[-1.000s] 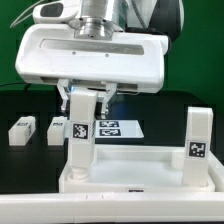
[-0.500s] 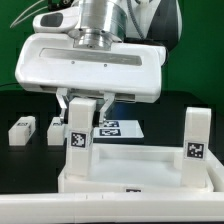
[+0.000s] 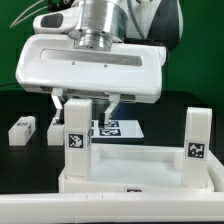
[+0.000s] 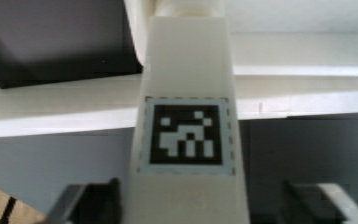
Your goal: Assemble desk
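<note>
Green wall behind, and a black bench (image 3: 14,106) carrying everything. The white robot arm (image 3: 95,62) is by far the biggest thing. Its broad wrist block is tilted and points down at a slant over the end of the desk toward the exterior view's left. Beneath it the desk top (image 3: 130,165) lies flat at the front of the bench, rim upward. The leg under the arm (image 3: 77,138) stands upright in a corner socket, and the other upright leg (image 3: 196,136) stands at the corner toward the exterior view's right.

The jaws are released. One finger (image 3: 61,104) stands on each side of the upper part of the leg under the arm. In the wrist view there is a gap between that leg (image 4: 194,90) and the fingers (image 4: 91,203) on both sides.

Behind the desk top lies the marker board (image 3: 123,128). Two loose legs (image 3: 22,128) (image 3: 55,130) lie side by side toward the exterior view's left. A small tag (image 4: 190,133) faces the wrist camera.
</note>
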